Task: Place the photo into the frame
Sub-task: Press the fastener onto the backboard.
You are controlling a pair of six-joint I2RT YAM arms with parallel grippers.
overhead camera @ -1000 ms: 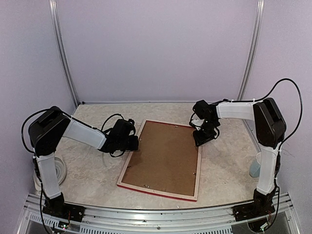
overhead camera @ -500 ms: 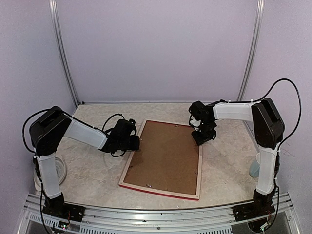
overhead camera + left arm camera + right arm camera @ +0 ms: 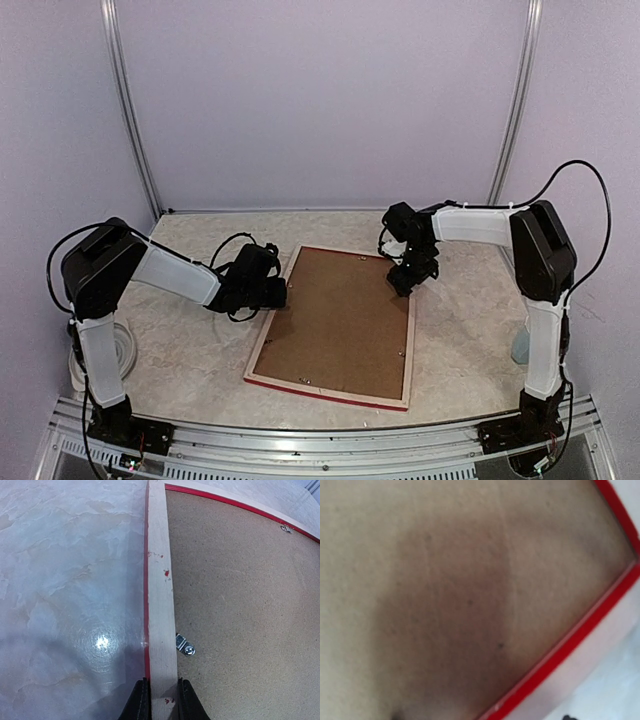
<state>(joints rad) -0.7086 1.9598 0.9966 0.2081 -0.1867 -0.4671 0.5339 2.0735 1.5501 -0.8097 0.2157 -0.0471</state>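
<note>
Since the frame (image 3: 325,390) lies face down on the tabletop (image 3: 190,350) with its brown backing board (image 3: 340,315) set in, the photo is out of view. The left end effector (image 3: 164,702) pinches the pale wood rail, a sound hold on something that is likely stiff and light. The right end effector (image 3: 400,282) hovers at the far right corner, and it stands more than half open.

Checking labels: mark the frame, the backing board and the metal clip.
frame (image 3: 160,580), left wrist view, pale wood side rail.
backing board (image 3: 340,310), top external view, middle of brown panel.
metal clip (image 3: 184,646), left wrist view, its middle.
</note>
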